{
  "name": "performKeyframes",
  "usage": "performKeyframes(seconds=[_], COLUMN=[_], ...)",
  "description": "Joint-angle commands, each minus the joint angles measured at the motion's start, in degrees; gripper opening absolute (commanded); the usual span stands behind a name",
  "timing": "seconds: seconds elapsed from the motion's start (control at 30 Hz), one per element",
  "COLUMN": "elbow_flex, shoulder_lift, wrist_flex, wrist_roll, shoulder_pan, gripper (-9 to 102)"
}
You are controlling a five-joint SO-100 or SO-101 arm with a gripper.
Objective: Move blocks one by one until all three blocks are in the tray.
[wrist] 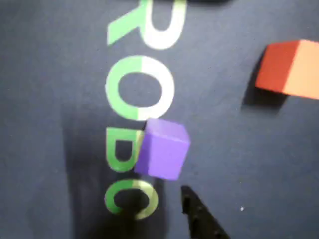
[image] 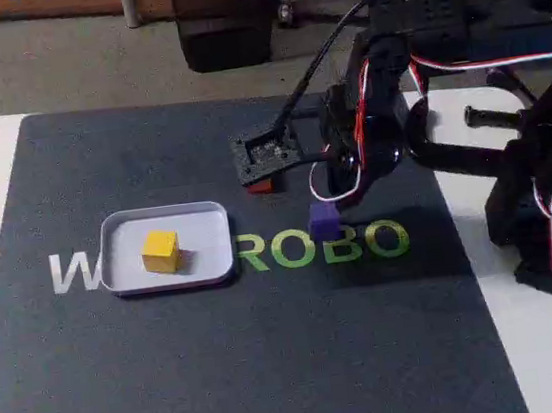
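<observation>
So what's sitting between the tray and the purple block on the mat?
In the fixed view, no object: between the tray and the purple block is just dark mat with printed green lettering.

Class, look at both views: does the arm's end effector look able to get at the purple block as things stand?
Probably yes. The purple block sits alone on the dark mat, apart from the orange block. The end effector is close beside it. Nothing stands between them, though it is only slightly open.

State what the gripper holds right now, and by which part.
Nothing is held. The small purple cube and the small orange cube both rest on the dark mat, free of the gripper's black fingertip.
</observation>
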Motion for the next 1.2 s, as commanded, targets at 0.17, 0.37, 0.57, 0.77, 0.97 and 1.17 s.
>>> performKeyframes(seconds=[0.17, 0.37, 0.57, 0.77, 0.97, 1.17], elbow_flex=[-0.4, -0.7, -0.8, -0.8, -0.8, -2.2], shoulder_lift=[-0.6, -4.1, -5.5, -7.6, -11.5, -12.7], wrist_flex=[-2.9, -5.7, -6.6, -8.0, -11.8, -13.7], wrist_roll=[1.7, 1.7, 1.0, 1.0, 0.9, 3.8], shoulder_pan=[0.4, 2.1, 3.3, 3.3, 3.7, 2.9], gripper=[16, 17, 17, 16, 6, -8])
